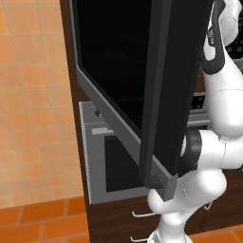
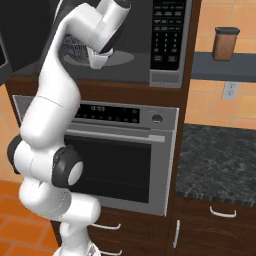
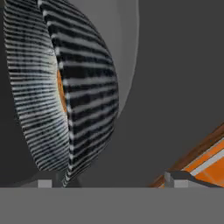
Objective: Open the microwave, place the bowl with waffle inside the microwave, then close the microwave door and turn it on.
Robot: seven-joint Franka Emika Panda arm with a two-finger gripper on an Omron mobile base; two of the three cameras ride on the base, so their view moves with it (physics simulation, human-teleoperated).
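Microwave door (image 1: pixel 142 80): black glass, grey-silver edged, swung wide open.
Bowl (image 3: pixel 65 92): round, black-and-white striped, orange waffle (image 3: pixel 61 92) inside; sits on microwave (image 2: pixel 150 45) turntable.
Hand (image 3: pixel 111 179): fingers apart, beside bowl.

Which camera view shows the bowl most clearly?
The hand view: the striped bowl appears large and close, with something orange inside, just above the fingertips. The right base view shows it small on the microwave turntable, partly behind the arm. In the left base view, the microwave door blocks it.
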